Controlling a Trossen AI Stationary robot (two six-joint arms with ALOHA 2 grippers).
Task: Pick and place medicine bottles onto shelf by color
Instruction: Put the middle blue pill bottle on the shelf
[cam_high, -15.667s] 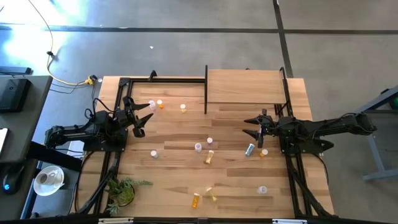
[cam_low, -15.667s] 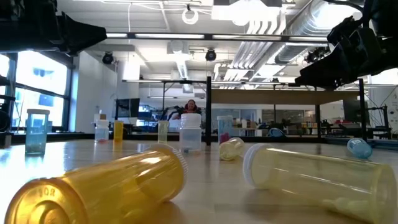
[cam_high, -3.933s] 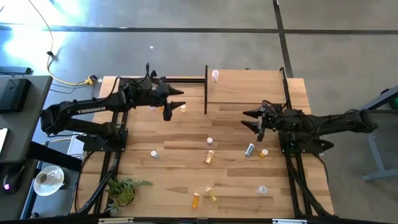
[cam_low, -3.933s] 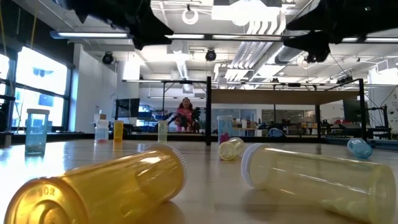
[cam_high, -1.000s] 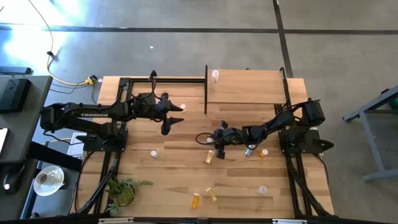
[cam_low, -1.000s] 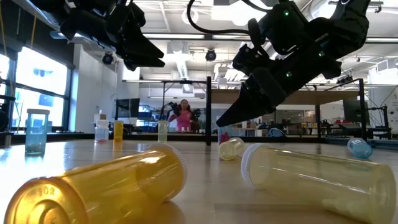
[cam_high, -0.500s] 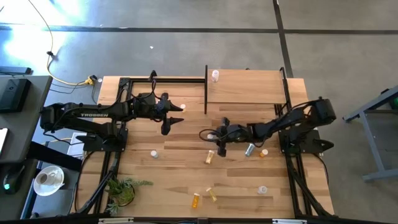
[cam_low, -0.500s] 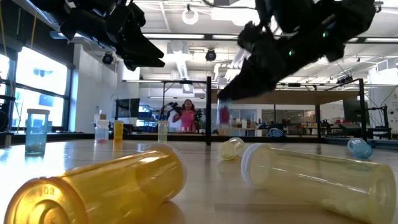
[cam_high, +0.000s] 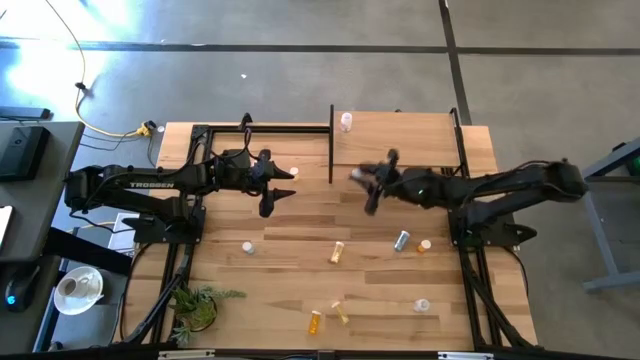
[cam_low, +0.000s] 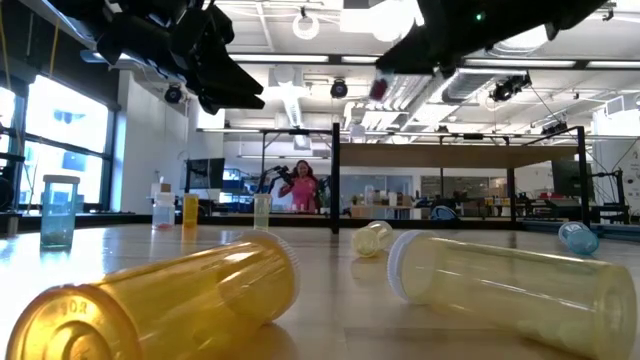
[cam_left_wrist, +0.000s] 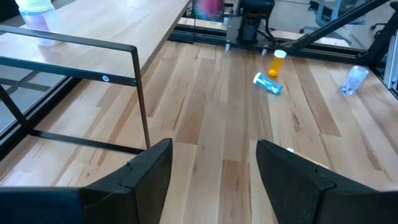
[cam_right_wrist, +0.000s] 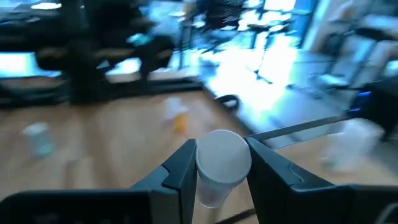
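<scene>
My right gripper (cam_high: 366, 186) hangs in the air just in front of the shelf (cam_high: 400, 140), shut on a pale pink medicine bottle (cam_right_wrist: 221, 163) with a white cap; the low view shows this bottle (cam_low: 379, 89) high above the table. Another pale bottle (cam_high: 346, 121) stands upright on the shelf's far left corner. Several more bottles lie or stand on the tabletop, among them a yellow one (cam_high: 337, 251), a grey-teal one (cam_high: 401, 240) and an orange one (cam_high: 316, 321). My left gripper (cam_high: 277, 191) waits open above the table's left part. My right gripper pinches the pink bottle between its two fingers, just under the white cap (cam_right_wrist: 222, 155). The fingers (cam_right_wrist: 180, 167) come about level from the table's right side. The bottle is lifted clear of the table and stands roughly upright, cap up.
Thin black posts (cam_high: 331, 145) edge the shelf on its left and right sides. A green plant (cam_high: 196, 305) sits at the near left corner. In the low view two big yellow bottles (cam_low: 170, 300) lie close to the camera. A person (cam_low: 300, 187) shows far off.
My right gripper has risen from the middle of the table with the pink bottle and has swung toward the far edge, up to the shelf's front, tipping from pointing down toward level. The bottle has been lifted clear of the table.
</scene>
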